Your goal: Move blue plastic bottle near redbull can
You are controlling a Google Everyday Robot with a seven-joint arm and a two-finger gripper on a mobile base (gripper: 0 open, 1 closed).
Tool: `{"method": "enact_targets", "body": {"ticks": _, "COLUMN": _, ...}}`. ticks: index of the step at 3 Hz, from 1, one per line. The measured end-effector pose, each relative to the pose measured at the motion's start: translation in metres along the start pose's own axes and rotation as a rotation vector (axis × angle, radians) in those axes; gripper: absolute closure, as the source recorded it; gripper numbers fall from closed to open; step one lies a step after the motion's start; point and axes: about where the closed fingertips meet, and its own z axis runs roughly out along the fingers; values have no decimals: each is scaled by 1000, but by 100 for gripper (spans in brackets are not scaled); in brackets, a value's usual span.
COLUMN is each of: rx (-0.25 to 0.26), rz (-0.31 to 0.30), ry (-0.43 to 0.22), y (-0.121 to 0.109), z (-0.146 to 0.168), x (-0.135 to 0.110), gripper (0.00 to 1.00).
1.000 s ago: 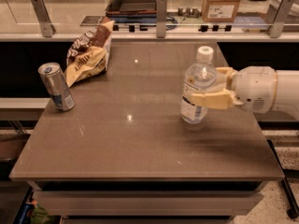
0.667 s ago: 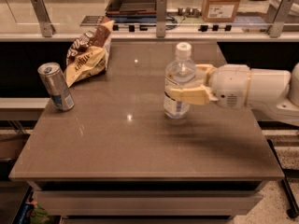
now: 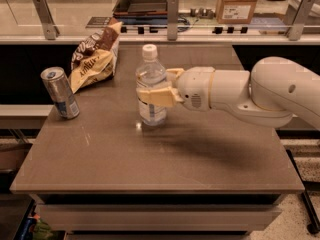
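Observation:
The blue plastic bottle (image 3: 151, 79) is clear with a white cap and stands upright near the middle of the brown table (image 3: 165, 154). My gripper (image 3: 155, 86) reaches in from the right on a white arm and is shut on the bottle, one beige finger (image 3: 152, 96) across its label. The redbull can (image 3: 60, 93), silver and blue, stands at the table's left edge, well to the left of the bottle.
A brown and yellow snack bag (image 3: 95, 56) lies at the back left, between can and bottle. Behind the table runs a counter with metal posts (image 3: 173, 16), a dark tray (image 3: 142, 3) and a cardboard box (image 3: 238, 3).
My gripper has carried the bottle leftward across the table, from the right side toward the middle, closer to the can. The can and bag have not moved.

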Motion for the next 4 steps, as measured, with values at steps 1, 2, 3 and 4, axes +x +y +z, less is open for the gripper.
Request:
{"method": "enact_targets", "body": {"ticks": 1, "rx": -49, "rz": 31, "ry": 21, "y": 23, "z": 41, "x": -9, "gripper": 100}}
{"method": "enact_targets", "body": {"ticks": 2, "rx": -104, "rz": 21, "ry": 29, "y": 48, "z": 76, "x": -19, "gripper": 100}}
{"method": "enact_targets", "body": {"ticks": 3, "rx": -152, "rz": -23, "ry": 36, "y": 66, "z": 103, "x": -23, "gripper": 100}}
{"method": "enact_targets", "body": {"ticks": 4, "rx": -186, "rz": -76, "ry": 36, "y": 74, "z": 120, "x": -25, "gripper": 100}}
